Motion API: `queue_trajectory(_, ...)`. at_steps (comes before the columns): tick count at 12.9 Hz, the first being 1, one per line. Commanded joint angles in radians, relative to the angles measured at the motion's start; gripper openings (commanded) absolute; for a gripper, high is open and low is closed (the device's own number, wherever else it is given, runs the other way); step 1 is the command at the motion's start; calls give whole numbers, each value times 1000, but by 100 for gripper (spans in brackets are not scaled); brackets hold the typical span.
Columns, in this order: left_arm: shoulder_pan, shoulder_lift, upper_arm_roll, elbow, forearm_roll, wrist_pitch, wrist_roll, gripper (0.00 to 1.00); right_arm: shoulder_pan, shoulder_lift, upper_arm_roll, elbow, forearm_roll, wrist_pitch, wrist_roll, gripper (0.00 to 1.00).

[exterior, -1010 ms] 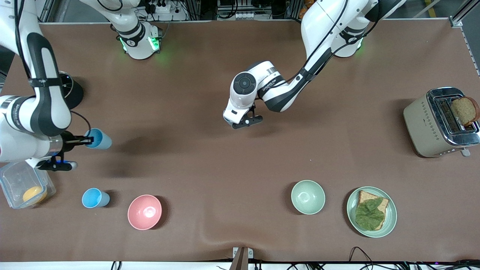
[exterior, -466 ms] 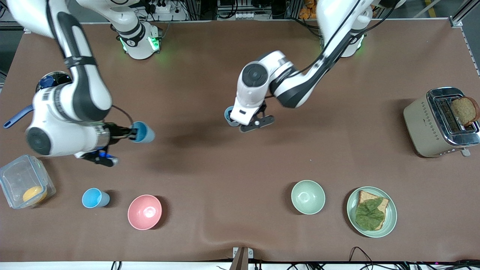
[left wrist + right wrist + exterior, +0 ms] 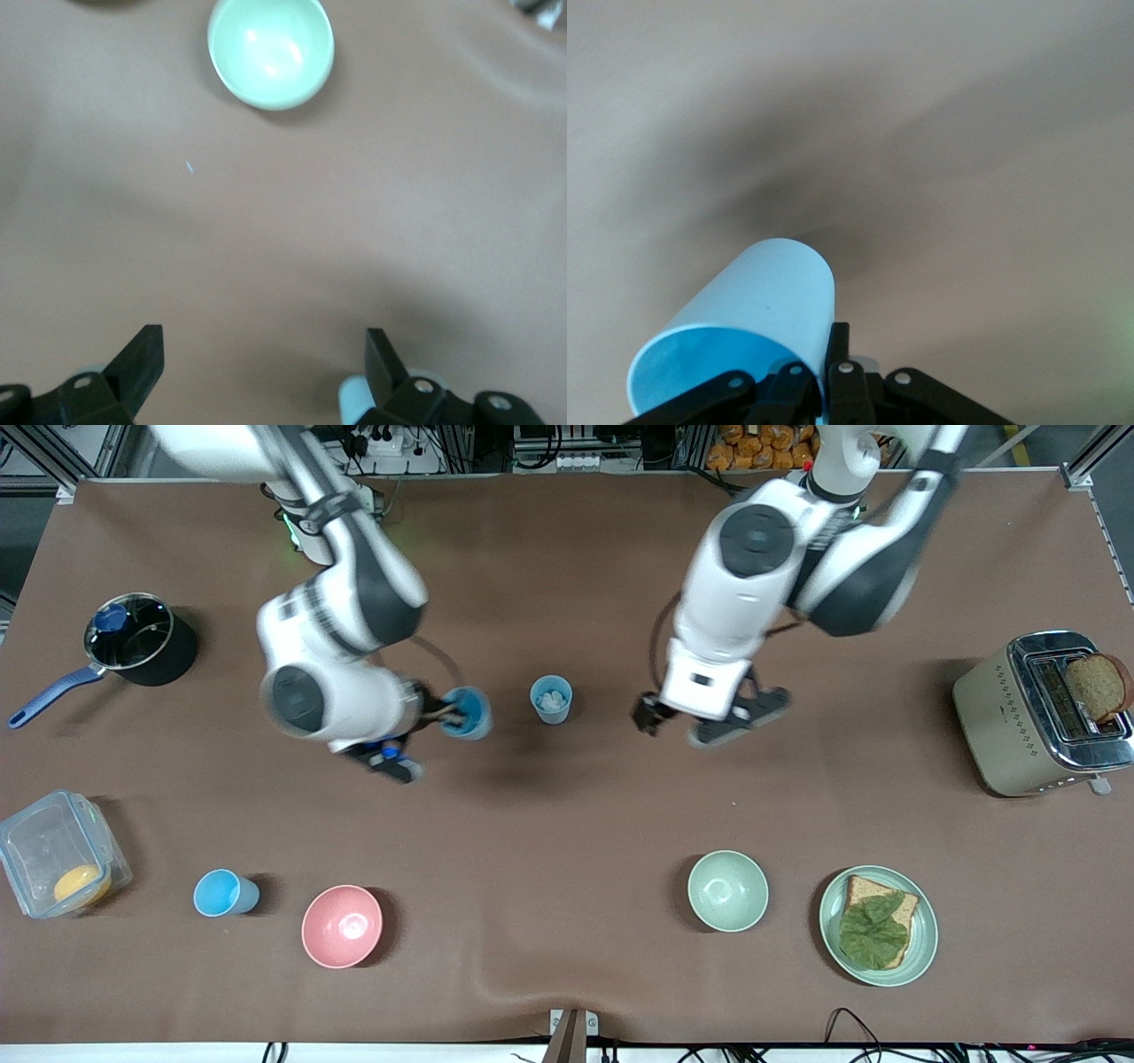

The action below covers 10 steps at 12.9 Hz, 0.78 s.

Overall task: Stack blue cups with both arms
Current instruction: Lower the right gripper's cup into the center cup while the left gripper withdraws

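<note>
My right gripper [image 3: 446, 713] is shut on the rim wall of a bright sky-blue cup [image 3: 469, 713] and holds it tilted over the middle of the table; the right wrist view shows the gripper [image 3: 824, 359] and the cup [image 3: 766, 305]. A paler grey-blue cup [image 3: 551, 698] stands upright on the table just beside it, toward the left arm's end. My left gripper [image 3: 704, 719] is open and empty above the table, apart from that cup; its own view [image 3: 264, 363] shows bare table between the jaws. A second bright blue cup [image 3: 226, 893] stands near the front edge.
A pink bowl [image 3: 342, 926] sits beside the second blue cup. A pale green bowl [image 3: 727, 890] [image 3: 270, 51] and a plate with bread and lettuce [image 3: 921, 934] sit nearer the front. A toaster [image 3: 1001, 726], a saucepan [image 3: 168, 651] and a plastic container [image 3: 35, 841] stand at the table's ends.
My right arm has carried the sky-blue cup from its end of the table to the middle. My left gripper has left the grey-blue cup standing and moved away toward its own end.
</note>
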Motion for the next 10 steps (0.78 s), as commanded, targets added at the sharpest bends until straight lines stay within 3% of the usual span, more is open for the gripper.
queue_trajectory(1,82,-46,-8,-24,23,-48,147,100,121,2,-16,-15,28,78,143,0)
queue_trajectory(6,233,-83,-9,-23,23,-97,420,100,171,17,-18,-52,25,89,191,0)
queue_trajectory(10,273,-90,-8,-3,23,-149,499,100,182,54,-18,-56,17,130,218,0)
